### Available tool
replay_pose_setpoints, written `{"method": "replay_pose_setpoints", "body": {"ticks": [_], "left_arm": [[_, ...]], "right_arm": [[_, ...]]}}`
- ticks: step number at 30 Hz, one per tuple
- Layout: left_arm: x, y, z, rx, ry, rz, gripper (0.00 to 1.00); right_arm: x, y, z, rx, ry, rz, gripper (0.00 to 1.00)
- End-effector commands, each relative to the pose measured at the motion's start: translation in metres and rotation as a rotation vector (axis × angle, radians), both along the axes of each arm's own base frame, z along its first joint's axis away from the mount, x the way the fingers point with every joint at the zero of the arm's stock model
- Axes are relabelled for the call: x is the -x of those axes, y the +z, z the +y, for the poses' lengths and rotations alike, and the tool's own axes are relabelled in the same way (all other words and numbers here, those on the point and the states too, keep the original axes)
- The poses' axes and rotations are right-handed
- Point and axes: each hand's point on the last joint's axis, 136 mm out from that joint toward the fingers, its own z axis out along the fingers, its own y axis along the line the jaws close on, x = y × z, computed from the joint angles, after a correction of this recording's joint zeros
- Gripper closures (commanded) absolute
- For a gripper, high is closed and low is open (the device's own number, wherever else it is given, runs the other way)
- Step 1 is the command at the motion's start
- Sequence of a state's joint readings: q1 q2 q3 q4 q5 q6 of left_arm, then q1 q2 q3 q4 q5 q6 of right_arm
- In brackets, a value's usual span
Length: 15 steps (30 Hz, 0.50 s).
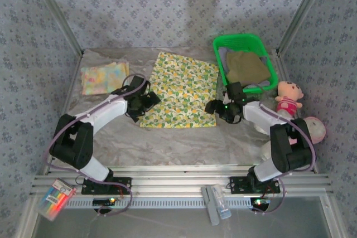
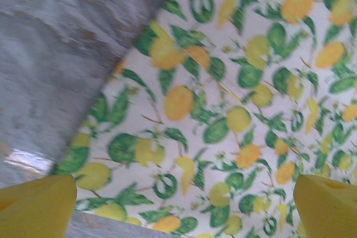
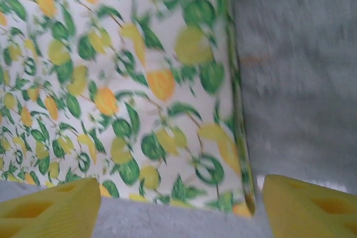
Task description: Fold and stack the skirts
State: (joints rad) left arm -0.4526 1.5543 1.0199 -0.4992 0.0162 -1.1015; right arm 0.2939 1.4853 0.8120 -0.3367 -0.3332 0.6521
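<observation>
Since the pastel floral skirt [image 1: 103, 77] lies folded into a small rectangle at the back left of the table [image 1: 167, 140], I take it for the start of the stack. The fruit-print skirt [image 1: 179, 90], spread flat mid-table, looks like the one in hand.

My left gripper [image 1: 146, 100] hangs over that skirt's left edge near the front corner. Its yellow fingers [image 2: 36, 204] are spread wide, with only print and a strip of grey cover between them.

My right gripper [image 1: 218, 108] sits at the right front corner. There my fingers [image 3: 312, 204] stand apart too, the stitched hem running up between them, unpinched. I judge that I am posted at both sides so the near edge can be lifted evenly and carried over.

The cloth looks thin and limp: lemons and green leaves on white, lying nearly smooth on a crinkled grey table cover.

Further right, the green basket [image 1: 237, 38] of hard plastic mesh holds the olive-khaki skirt [image 1: 247, 68], bunched, with a sliver of greyish cloth [image 1: 223, 57] beside it. Two pink plush toys [image 1: 288, 97] sit beyond, out of the way.
</observation>
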Motion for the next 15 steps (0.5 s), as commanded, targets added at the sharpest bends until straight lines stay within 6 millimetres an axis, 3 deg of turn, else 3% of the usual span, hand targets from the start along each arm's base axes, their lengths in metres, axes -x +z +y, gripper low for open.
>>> {"method": "replay_pose_setpoints", "body": {"ticks": [1, 9, 15], "left_arm": [[0.007, 0.003, 0.024, -0.051, 0.095, -0.001, 0.00], [0.016, 0.001, 0.044, -0.098, 0.140, -0.017, 0.00], [0.019, -0.003, 0.045, -0.095, 0.137, -0.009, 0.00]], "right_arm": [[0.032, -0.013, -0.002, -0.031, -0.062, 0.133, 0.37], [0.035, -0.024, -0.002, -0.027, -0.062, 0.134, 0.50], [0.032, -0.031, -0.001, -0.021, -0.064, 0.138, 0.56]]}}
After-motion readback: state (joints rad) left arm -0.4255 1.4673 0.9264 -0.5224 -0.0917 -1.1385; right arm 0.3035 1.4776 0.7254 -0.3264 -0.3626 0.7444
